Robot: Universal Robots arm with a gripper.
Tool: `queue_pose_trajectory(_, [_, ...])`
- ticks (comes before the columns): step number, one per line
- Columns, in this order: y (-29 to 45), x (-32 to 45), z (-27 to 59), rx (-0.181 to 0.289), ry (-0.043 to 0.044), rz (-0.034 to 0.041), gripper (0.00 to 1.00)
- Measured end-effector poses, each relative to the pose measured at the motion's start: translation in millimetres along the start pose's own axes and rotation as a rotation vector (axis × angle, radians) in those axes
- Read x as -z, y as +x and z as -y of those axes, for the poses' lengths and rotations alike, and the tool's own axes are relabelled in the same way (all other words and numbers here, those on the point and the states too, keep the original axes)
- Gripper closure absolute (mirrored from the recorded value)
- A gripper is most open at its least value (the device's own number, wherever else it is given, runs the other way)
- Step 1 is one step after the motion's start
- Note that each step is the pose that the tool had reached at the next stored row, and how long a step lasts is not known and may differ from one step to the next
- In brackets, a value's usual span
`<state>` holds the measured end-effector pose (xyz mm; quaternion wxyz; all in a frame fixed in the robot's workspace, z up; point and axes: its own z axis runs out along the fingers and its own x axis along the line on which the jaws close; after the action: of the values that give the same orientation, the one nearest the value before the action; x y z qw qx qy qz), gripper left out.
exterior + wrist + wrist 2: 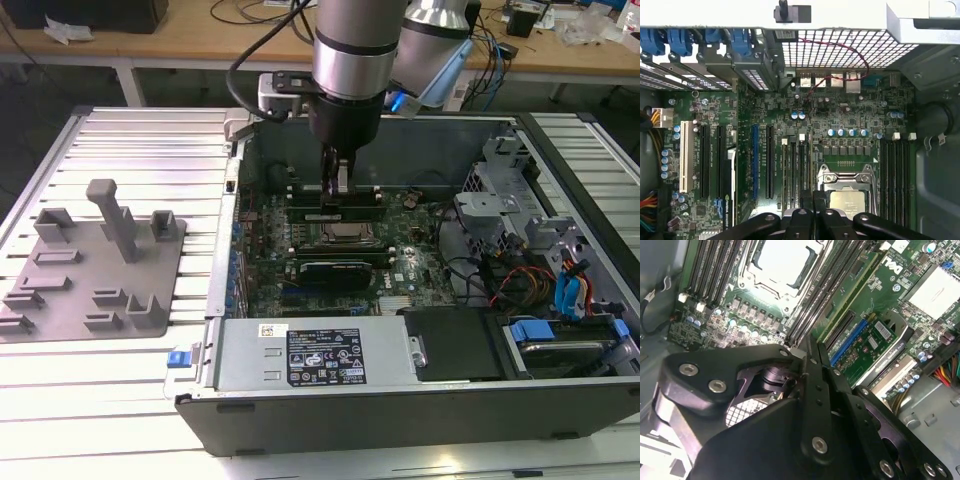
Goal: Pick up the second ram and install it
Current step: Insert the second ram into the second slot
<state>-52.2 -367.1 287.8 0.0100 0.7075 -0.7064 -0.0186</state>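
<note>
The arm reaches straight down into the open computer case; its gripper hangs upright over the motherboard, with its tips above the memory slots on the near side of the CPU socket. The second ram hangs on edge above those slots, long and dark with a little green; it is pinched between the tips. The grey holder tray lies on the slatted table at the exterior view's left, well apart from the case; a graphics card sits on the near side of the socket.

In the second wrist view the gripper shows its 2 fingers drawn flat against each other, with only a hairline seam between them. Their tips are above the black slots beside the CPU socket; the stick is nipped in that seam. A blue expansion slot runs alongside, near the tips.

In the first wrist view the gripper ends in 2 dark blocks set close together; they sit over the slot bank between the CPU socket and a blue expansion slot. Another bank of 4 slots flanks the socket's other side.
</note>
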Motion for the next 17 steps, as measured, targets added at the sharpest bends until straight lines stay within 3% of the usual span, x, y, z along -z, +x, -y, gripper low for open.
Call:
queue_pose_trajectory(8, [0.9,-19.5,1.0,-0.001,-0.0001,0.0,0.9])
queue_pose_trajectory(17, [1.3,-23.3,9.0,-0.002,-0.0004,0.0,0.9])
